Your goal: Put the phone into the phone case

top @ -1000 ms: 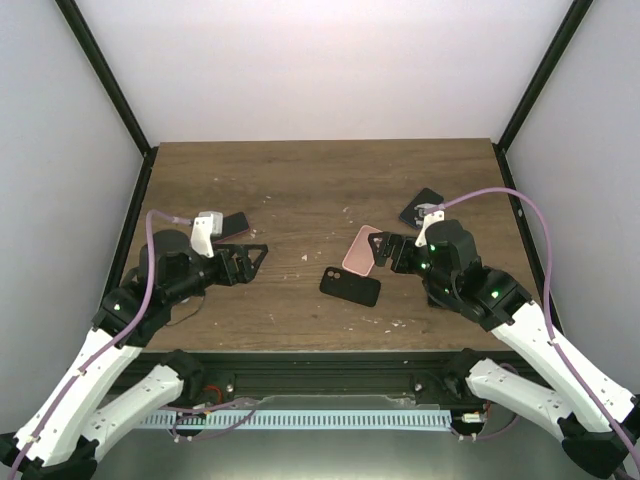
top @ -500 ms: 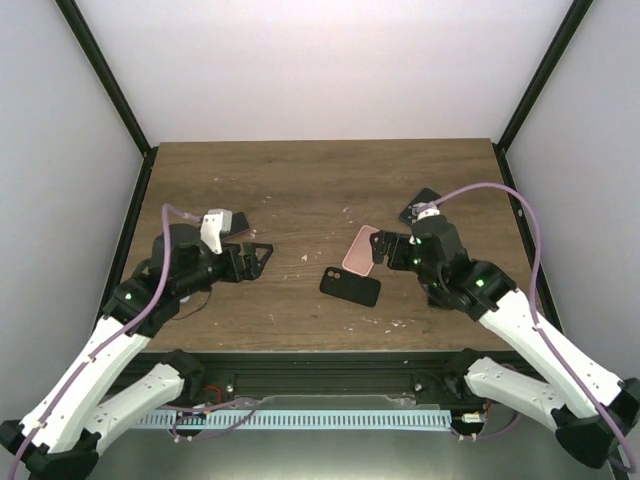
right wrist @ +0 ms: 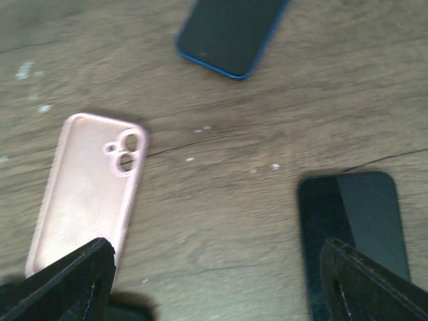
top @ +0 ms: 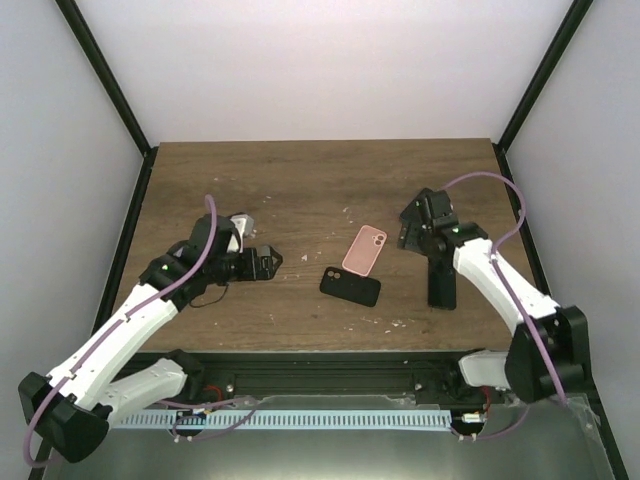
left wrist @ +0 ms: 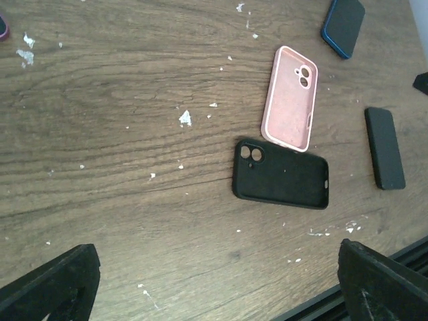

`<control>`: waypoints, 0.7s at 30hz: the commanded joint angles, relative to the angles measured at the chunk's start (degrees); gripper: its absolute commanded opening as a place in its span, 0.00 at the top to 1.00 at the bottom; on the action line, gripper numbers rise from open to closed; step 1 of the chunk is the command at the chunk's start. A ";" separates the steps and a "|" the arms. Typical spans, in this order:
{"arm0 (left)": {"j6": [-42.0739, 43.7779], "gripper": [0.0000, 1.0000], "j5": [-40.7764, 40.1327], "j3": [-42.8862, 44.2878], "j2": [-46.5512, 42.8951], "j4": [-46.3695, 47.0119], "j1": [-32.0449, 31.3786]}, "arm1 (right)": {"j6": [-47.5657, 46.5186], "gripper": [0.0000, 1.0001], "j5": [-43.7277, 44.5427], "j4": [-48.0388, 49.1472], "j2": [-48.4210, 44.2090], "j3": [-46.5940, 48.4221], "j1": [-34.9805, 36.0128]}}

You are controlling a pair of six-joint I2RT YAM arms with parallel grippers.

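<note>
A bare black phone lies face up on the right of the table, also in the right wrist view and left wrist view. An empty pink case lies at the centre, open side up. An empty black case lies just in front of it. My right gripper hovers open between the pink case and the black phone, holding nothing. My left gripper is open and empty, left of the cases.
A phone in a blue case lies face up at the back right, mostly hidden under my right wrist in the top view. Another device lies behind my left wrist. White crumbs dot the wood.
My right gripper pulled back from the pink case toward the back right, uncovering the black phone. My left gripper moved right toward the centre. Phones and cases stayed put.
</note>
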 commanded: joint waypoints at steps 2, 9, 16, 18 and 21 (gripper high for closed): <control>1.32 0.00 -1.75 -0.12 -0.85 -1.60 -0.21 | 1.61 0.15 0.39 0.14 7.29 2.17 -6.25; 2.02 0.00 -6.31 -0.44 -0.85 -4.05 -0.17 | 1.83 0.08 -0.61 -1.25 15.34 1.27 -14.49; 3.35 0.01 -0.45 -0.52 -0.84 -2.88 -0.19 | 0.22 0.00 -3.32 0.11 17.61 -0.73 -18.09; 3.58 0.00 0.66 -0.94 -1.37 -2.03 -0.16 | 0.06 0.00 -3.56 0.37 18.64 -1.07 -18.47; 5.03 0.00 4.58 -1.76 -2.37 -0.21 -0.17 | -1.11 0.00 -3.68 0.61 20.10 -1.27 -18.57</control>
